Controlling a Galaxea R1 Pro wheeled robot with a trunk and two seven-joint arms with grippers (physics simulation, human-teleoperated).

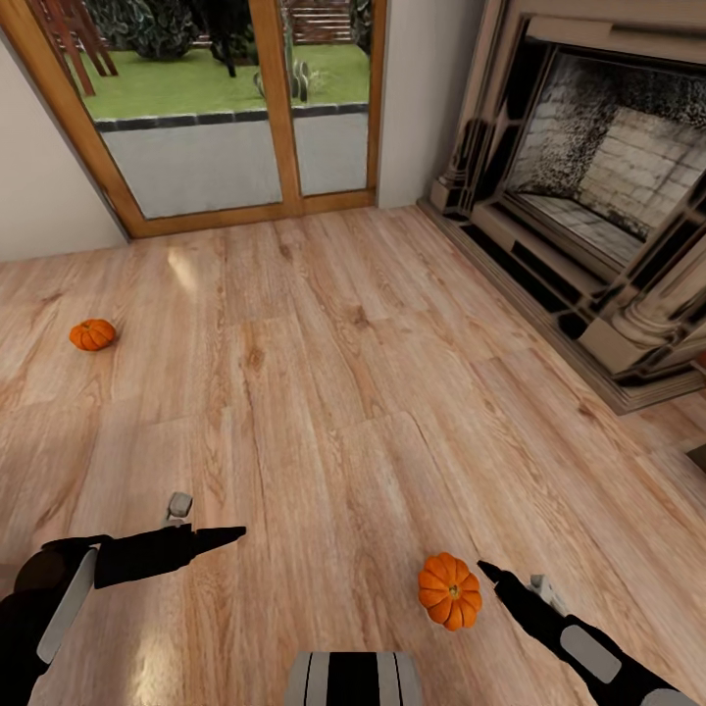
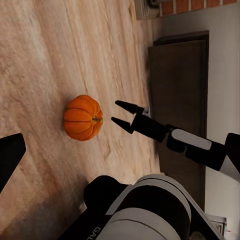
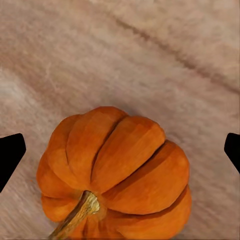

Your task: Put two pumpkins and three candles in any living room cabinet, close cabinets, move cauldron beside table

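Note:
Two orange ribbed pumpkins lie on the wooden floor. The near pumpkin (image 1: pixel 450 590) (image 2: pixel 82 117) (image 3: pixel 115 170) rests just in front of my right gripper (image 1: pixel 482 567) (image 2: pixel 119 113). That gripper is open, its fingertips (image 3: pixel 11 152) spread wider than the pumpkin and not touching it. The far pumpkin (image 1: pixel 92 334) sits alone at the left of the head view. My left gripper (image 1: pixel 235 534) hovers over bare floor, open and holding nothing, pointing toward the near pumpkin from well to its left. The candles, cauldron and table are out of view.
A stone fireplace (image 1: pixel 608 196) with a raised hearth lines the right side. A wood-framed glass door (image 1: pixel 245 98) stands at the back. A dark-brown cabinet (image 2: pixel 180 90) stands by a wall. My base (image 1: pixel 353 679) shows at the bottom edge. Open floor lies between the pumpkins.

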